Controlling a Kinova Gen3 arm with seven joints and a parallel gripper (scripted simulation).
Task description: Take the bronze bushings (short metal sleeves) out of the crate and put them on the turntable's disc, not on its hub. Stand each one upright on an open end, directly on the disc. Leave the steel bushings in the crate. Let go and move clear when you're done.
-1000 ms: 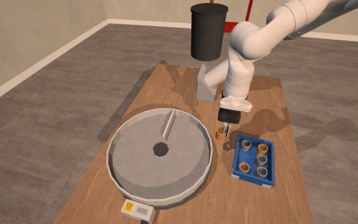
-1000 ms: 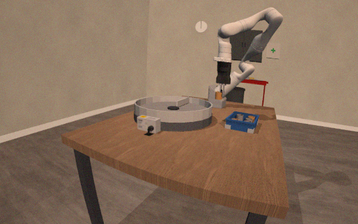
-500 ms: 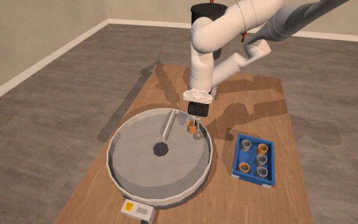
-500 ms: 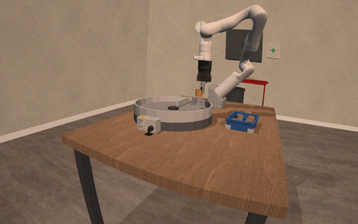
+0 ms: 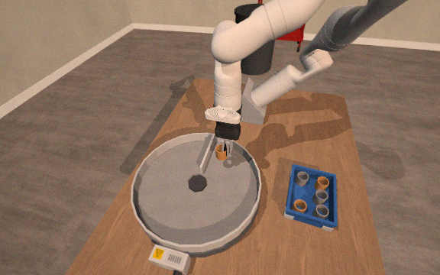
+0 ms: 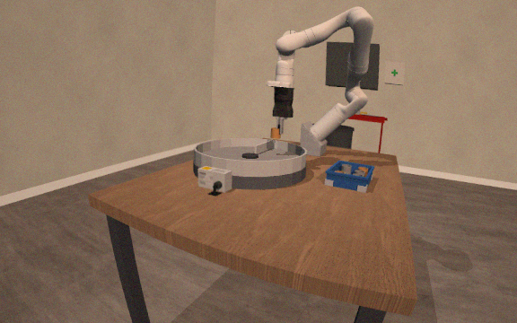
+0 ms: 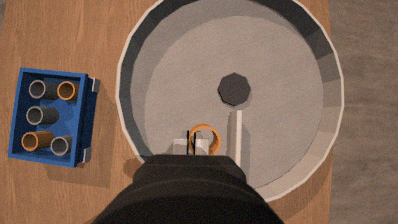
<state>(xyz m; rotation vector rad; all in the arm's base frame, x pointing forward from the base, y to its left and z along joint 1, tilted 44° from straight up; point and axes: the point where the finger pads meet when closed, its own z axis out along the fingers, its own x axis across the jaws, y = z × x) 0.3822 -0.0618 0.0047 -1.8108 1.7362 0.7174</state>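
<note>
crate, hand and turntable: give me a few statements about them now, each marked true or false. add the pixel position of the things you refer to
1. The crate (image 5: 289, 191) (image 6: 349, 181) (image 7: 48, 162) holds two bronze bushings. True.
2. The hand (image 5: 226, 150) (image 6: 280, 130) (image 7: 191, 138) is closed on a steel bushing. False: it grips a bronze bushing (image 5: 220, 154) (image 6: 275, 133) (image 7: 217, 148) by its wall.
3. Three steel bushings are in the crate. True.
4. A bronze bushing stands on the turntable's hub (image 5: 197, 183) (image 6: 249, 155) (image 7: 234, 89). False: nothing stands on the hub.
5. The crate is red. False: it is blue.
</note>
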